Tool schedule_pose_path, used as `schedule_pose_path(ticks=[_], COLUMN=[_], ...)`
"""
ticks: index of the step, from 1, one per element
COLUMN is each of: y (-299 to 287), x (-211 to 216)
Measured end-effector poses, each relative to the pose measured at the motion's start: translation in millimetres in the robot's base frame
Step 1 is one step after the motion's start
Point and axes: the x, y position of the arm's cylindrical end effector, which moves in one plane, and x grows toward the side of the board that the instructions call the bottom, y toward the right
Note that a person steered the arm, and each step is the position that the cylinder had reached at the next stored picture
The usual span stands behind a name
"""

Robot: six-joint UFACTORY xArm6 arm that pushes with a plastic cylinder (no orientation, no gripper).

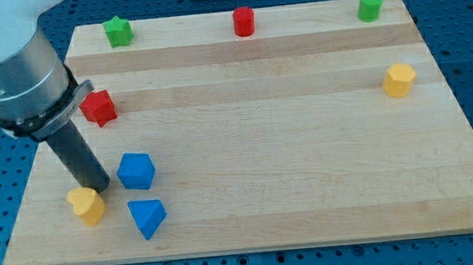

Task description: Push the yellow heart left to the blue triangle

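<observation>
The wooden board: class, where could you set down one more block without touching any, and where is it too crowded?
Free: the wide middle of the wooden board, between the red cylinder above and the yellow hexagon block at the view's right. Crowded: the bottom-left, where my tip touches the yellow heart beside the blue cube and blue triangle.

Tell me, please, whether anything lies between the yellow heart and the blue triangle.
Nothing visible does. The yellow heart sits just to the view's left of the blue triangle, with bare board between them. My tip is at the heart's upper right edge. The blue cube stands above that gap.
</observation>
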Motion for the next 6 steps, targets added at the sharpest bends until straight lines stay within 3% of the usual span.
schedule_pose_path(ticks=[4,6], y=[-7.9,-66.6], x=[5.6,-2.0])
